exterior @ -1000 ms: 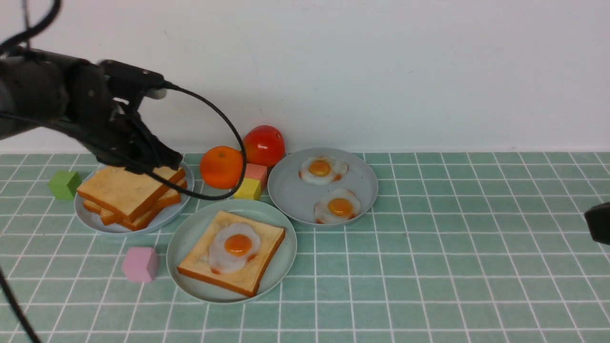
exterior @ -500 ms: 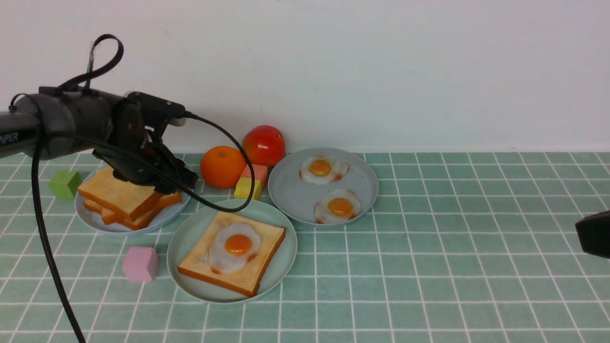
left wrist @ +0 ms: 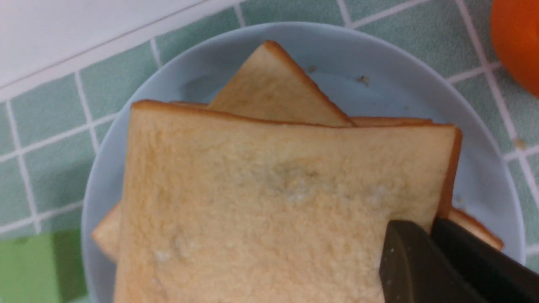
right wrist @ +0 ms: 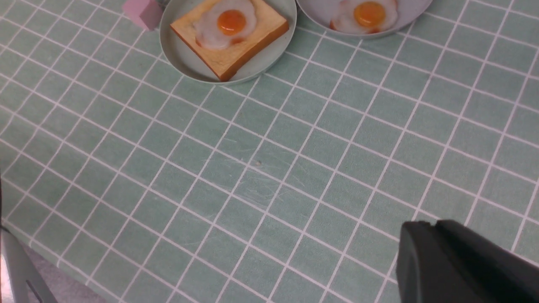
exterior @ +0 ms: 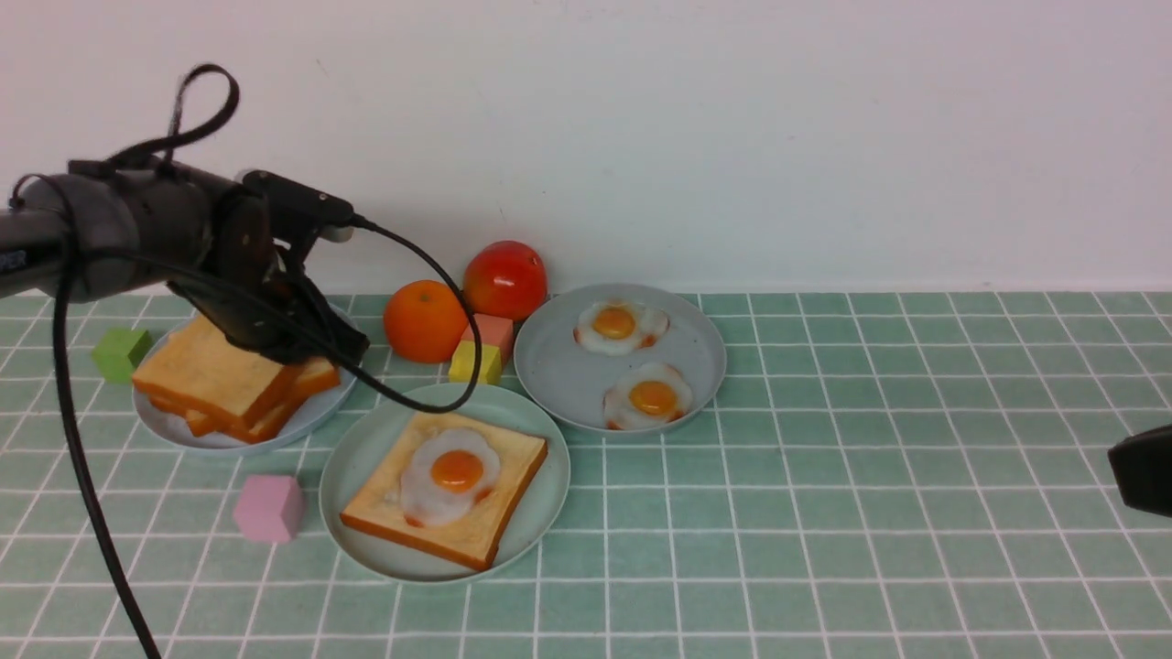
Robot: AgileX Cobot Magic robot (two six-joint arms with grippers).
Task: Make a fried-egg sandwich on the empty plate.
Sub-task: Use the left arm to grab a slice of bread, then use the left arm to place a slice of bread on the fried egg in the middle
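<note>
Left pincer [exterior: 341,348] grips a corner of the top toast slice [exterior: 211,371] on the grey-blue plate [exterior: 320,407].
The mint plate [exterior: 362,476], carrying a base slice [exterior: 508,458] topped with a fried egg [exterior: 453,471], lies just right of that pincer, nearer the robot. Only the left wrist view shows crust between the fingers [left wrist: 404,265]. The right wrist view shows the right pincer [right wrist: 436,235] narrow and empty over the surface [right wrist: 252,168].
</note>
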